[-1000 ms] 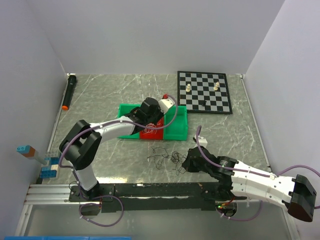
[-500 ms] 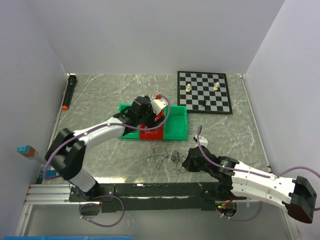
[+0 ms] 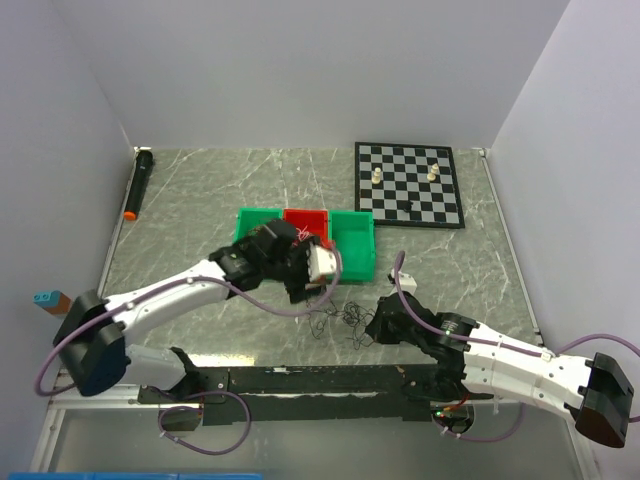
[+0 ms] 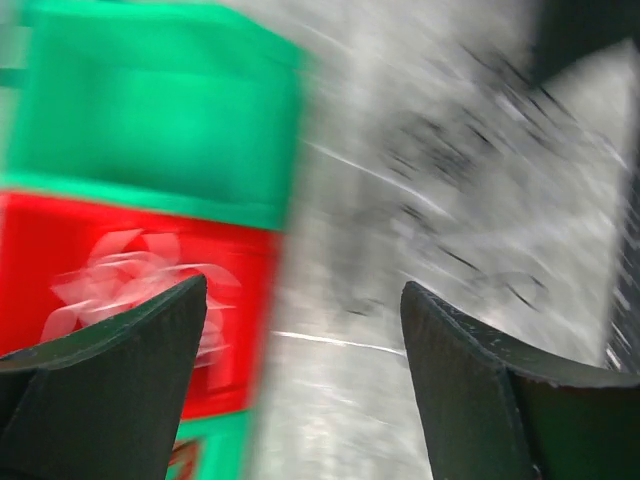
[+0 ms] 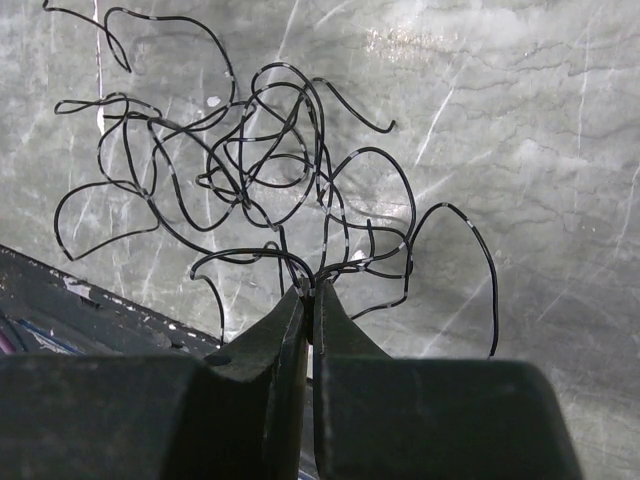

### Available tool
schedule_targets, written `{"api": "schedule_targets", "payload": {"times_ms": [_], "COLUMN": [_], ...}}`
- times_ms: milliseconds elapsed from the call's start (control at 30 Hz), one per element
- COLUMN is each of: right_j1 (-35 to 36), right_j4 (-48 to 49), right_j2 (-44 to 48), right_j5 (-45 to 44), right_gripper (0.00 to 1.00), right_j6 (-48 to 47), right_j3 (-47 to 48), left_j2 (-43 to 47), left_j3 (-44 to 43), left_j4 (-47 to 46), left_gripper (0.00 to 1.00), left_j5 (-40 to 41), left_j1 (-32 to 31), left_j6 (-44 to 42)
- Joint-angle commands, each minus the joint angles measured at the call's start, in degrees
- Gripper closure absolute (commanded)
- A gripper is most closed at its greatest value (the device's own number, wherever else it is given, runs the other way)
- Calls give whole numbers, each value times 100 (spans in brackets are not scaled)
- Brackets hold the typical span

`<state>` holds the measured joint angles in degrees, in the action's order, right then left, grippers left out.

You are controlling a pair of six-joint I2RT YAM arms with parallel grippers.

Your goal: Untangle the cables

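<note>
**Spotter:** Your right gripper (image 5: 308, 296) has its fingers pressed together, and they pinch a strand or two at the near edge of the black cables (image 5: 240, 170).

**Caller:** That bunch lies loose and curly on the marble table (image 3: 200, 180), in front of the bins and between your two arms.

**Spotter:** On your left gripper (image 4: 303, 295) the fingers stand wide apart with nothing between them. Its camera view is smeared with blur.

**Caller:** Below it you have the red bin (image 4: 60, 230) with the reddish-white wires (image 4: 130, 275) curled inside, and a green bin (image 4: 150, 110) touching it. Bare table with black strands shows to the right.

**Spotter:** From above, the red bin sits between two green ones. The chessboard (image 3: 408, 185) lies well apart at the back right.
</note>
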<state>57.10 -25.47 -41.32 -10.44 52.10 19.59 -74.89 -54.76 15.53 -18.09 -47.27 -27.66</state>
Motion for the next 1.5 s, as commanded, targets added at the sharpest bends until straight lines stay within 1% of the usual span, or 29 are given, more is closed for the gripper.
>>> {"api": "schedule_targets", "payload": {"times_ms": [0,167,400,533,633,767,833,967,1033,1133,1200,1267,1333,1400,1467], "right_j1": [-32,-32,-24,-41,-41,-41,-50,-76,-85,-94,-103,-111,-111,-111,-111], "right_j4": [-177,-204,-160,-98,-150,-239,-274,-283,-318,-344,-353,-362,-397,-476,-607], "right_j2": [19,80,98,142,186,309,352,335,309,335,361,353,326,318,353], "right_j5": [-29,-20,-29,-11,-72,-90,-108,-160,-178,-196,-196,-187,-196,-231,-318], "right_gripper": [100,100,100,100,100,100,100,100,100,100,100,100,100,100,100], "right_j6": [151,240,161,161,161,160,169,108,90,73,73,55,55,29,20], "right_j3": [203,133,176,150,176,176,167,229,264,282,291,317,352,413,492], "left_j2": [-464,-1061,-1458,-1598,-1686,-1678,-1634,-1590,-1555,-1467,-1379,-1274,-1177,-1089,-949], "left_j3": [185,-60,-35,-26,53,229,325,484,528,563,607,729,791,800,739], "left_j4": [329,100,-761,-1025,-1157,-1228,-1237,-1254,-1315,-1324,-1386,-1509,-1781,-1773,-1572], "left_gripper": [19,17,16,19,29,48,56,59,65,78,90,97,99,99,99], "left_j5": [-792,-1030,-1065,-1162,-1153,-1039,-960,-942,-908,-759,-539,-346,-205,-117,6], "left_j1": [-283,-555,-801,-968,-1039,-1048,-1048,-1048,-1048,-1048,-1048,-1048,-1048,-1048,-1004], "left_j6": [-907,-1242,-1023,-776,-732,-846,-899,-943,-943,-925,-943,-926,-864,-829,-785]}}
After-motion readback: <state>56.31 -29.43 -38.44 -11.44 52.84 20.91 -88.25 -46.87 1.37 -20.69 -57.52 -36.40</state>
